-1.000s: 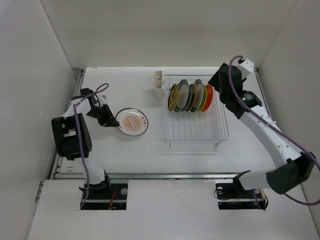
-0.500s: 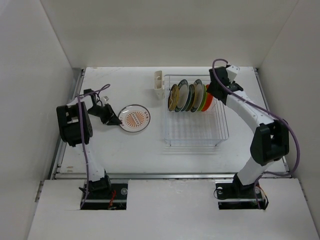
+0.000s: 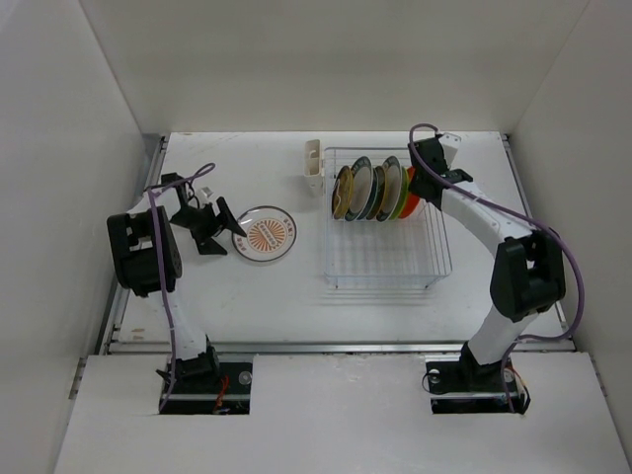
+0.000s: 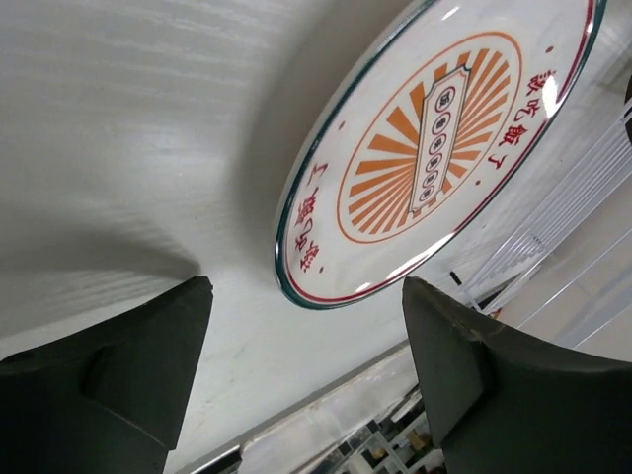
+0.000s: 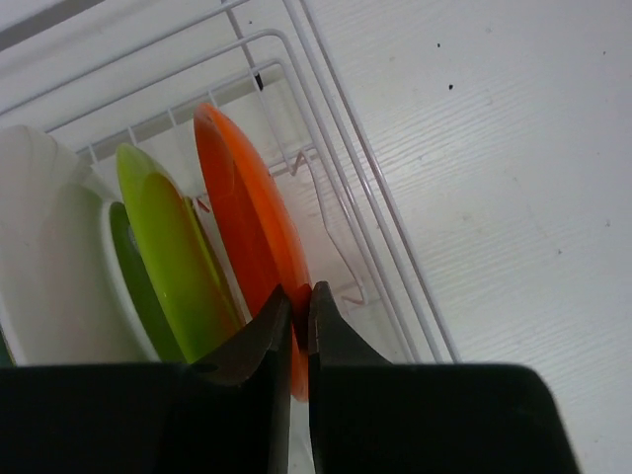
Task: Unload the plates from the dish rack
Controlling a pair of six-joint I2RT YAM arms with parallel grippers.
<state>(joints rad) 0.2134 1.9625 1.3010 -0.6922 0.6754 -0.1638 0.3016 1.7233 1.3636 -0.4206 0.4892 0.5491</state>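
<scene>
Now that my left pincer (image 3: 223,231) has spread and let go, the orange-centred plate (image 3: 264,235) lies flat on the tabletop (image 3: 257,306), unloaded. My right pincer (image 5: 299,306) has just pinched the orange plate (image 5: 247,197), upright at the right end of the dish rack (image 3: 439,247); the lime green plate (image 5: 168,237) crowds it.

A white worktop (image 3: 267,306) fills the middle of the overhead view, its surface showing a faint painted wood grain in the close views. A few small dark specks (image 5: 451,87) dot it at the upper right of the right wrist view. 3 plain white walls enclose it: 1 at the left (image 3: 59,148), 1 at the back (image 3: 336,59), 1 at the right (image 3: 583,99). A metal rail (image 3: 326,348) runs along its near edge, and a white front panel (image 3: 336,425) spans the bottom of the frame.
</scene>
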